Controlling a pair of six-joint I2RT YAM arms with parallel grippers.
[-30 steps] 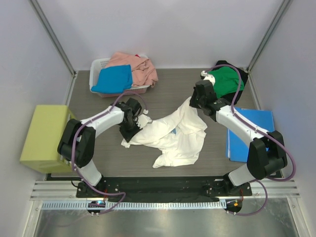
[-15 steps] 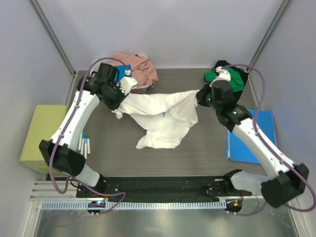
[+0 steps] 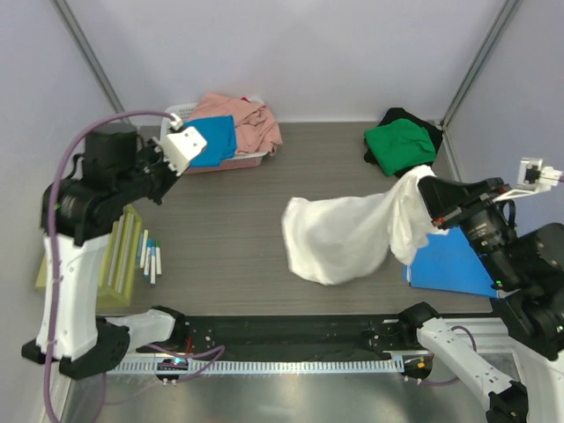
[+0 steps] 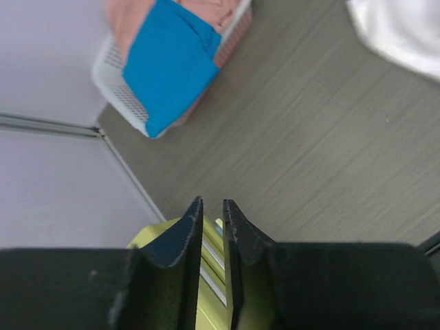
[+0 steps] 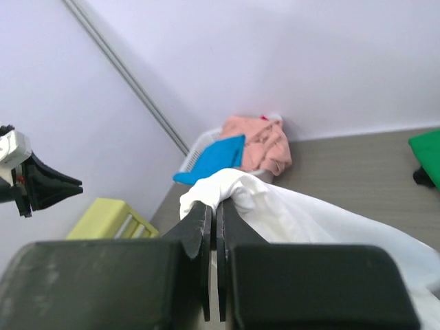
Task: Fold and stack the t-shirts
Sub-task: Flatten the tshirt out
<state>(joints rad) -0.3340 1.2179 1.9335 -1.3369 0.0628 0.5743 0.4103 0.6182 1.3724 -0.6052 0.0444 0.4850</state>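
My right gripper (image 3: 430, 192) is raised high and shut on an edge of the white t-shirt (image 3: 344, 233), which hangs down from it over the table's right half; the wrist view shows the cloth (image 5: 309, 213) pinched between the jaws (image 5: 214, 206). My left gripper (image 3: 167, 163) is raised near the basket, jaws together but for a thin slit, holding nothing (image 4: 212, 206). A green t-shirt (image 3: 401, 145) lies folded on a black one (image 3: 407, 115) at the back right. A bright blue t-shirt (image 3: 210, 141) and a salmon pink one (image 3: 245, 119) lie in the basket.
The white plastic basket (image 3: 174, 115) stands at the back left. A flat blue folder (image 3: 449, 264) lies at the right, partly behind the hanging shirt. A yellow-green box (image 3: 84, 264) stands at the table's left edge, with a few markers (image 3: 152, 256) beside it.
Both arms have risen high. The left gripper has let go of the white t-shirt and swung left; the shirt now hangs from the right gripper alone, shifted right.
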